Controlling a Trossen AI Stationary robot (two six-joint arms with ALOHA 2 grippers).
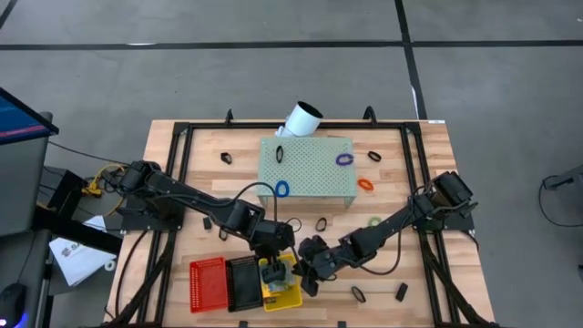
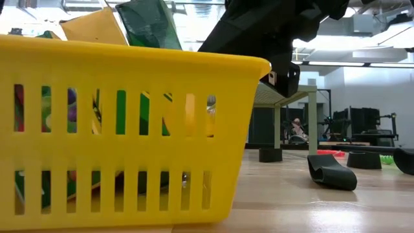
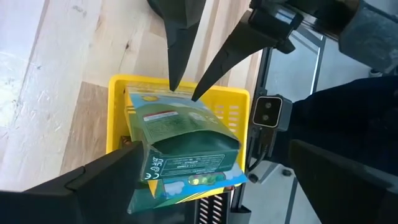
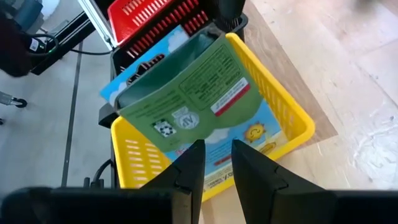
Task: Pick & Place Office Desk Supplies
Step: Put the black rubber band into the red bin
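From above, the left gripper [image 1: 271, 270] and the right gripper [image 1: 308, 273] meet over the yellow basket [image 1: 293, 297] at the near edge of the surface [image 1: 428, 196], with a black basket [image 1: 243, 283] and a red basket [image 1: 208, 283] just beyond the left gripper. Loose loops, among them a blue loop [image 1: 281, 189] and an orange loop [image 1: 365, 184], lie well behind both grippers on and around the perforated block [image 1: 314, 169].

At table height, the basket wall fills the view and box tops poke above its rim; a black loop [image 2: 331, 171] lies off to one side.

The left wrist view shows the left gripper spread wide around a green crayon box [image 3: 186, 146], which stands tilted on boxes already inside.

The right wrist view shows the right gripper's fingers close together at the box's edge (whether they actually pinch it, I cannot tell).

The risk, I judge, is the box tipping over the rim, since it rests high and crooked. The two arms also crowd each other.
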